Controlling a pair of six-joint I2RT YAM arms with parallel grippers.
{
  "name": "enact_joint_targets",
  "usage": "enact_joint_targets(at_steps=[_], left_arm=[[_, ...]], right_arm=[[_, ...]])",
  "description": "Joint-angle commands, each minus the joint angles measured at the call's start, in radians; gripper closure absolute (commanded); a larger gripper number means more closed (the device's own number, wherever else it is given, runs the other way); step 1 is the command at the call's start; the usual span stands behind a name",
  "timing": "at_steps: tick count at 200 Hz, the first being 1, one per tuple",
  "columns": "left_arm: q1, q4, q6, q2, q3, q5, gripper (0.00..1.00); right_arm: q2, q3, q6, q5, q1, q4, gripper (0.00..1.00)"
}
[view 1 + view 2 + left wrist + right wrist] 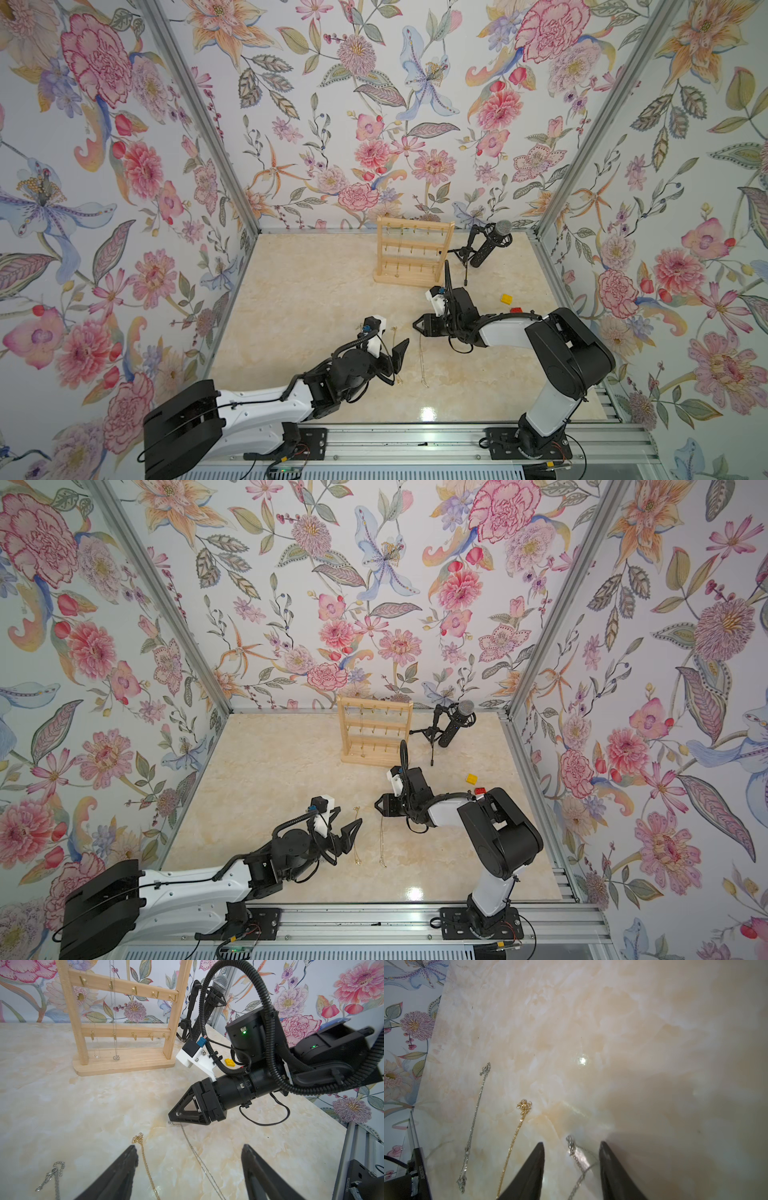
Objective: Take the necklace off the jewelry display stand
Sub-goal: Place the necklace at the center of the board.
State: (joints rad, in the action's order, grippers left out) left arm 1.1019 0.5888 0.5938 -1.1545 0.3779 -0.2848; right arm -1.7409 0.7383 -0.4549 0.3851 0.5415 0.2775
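Note:
The light wooden jewelry display stand (411, 253) (374, 733) (122, 1022) is at the back of the table. A thin silver necklace (113, 1022) hangs from its pegs. Three more chains lie flat on the table between the arms. One is a silver necklace (577, 1159) (193, 1151) (422, 361), resting loose between the spread fingers of my right gripper (571, 1144) (415, 325) (172, 1115), which is open and low over the table. A gold chain (145, 1163) (515, 1140) and another silver chain (52, 1176) (473, 1122) lie beside it. My left gripper (189, 1147) (349, 818) is open and holds nothing.
A black microphone on a tripod (490, 245) stands to the right of the stand. A yellow brick (506, 298) and a red brick (517, 310) lie by the right arm. Flowered walls close three sides, and an aluminium rail (415, 440) runs along the front.

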Motion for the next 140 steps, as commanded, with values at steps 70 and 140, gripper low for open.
enact_joint_targets(at_steps=[70, 140], left_arm=[[0.054, -0.421, 0.239, -0.346, 0.333, 0.19, 0.43], [0.074, -0.54, 0.273, -0.566, 0.455, 0.228, 0.48]], right_arm=[[0.013, -0.028, -0.038, -0.004, -0.018, 0.01, 0.54], [0.014, -0.041, -0.04, 0.007, -0.024, 0.021, 0.54]])
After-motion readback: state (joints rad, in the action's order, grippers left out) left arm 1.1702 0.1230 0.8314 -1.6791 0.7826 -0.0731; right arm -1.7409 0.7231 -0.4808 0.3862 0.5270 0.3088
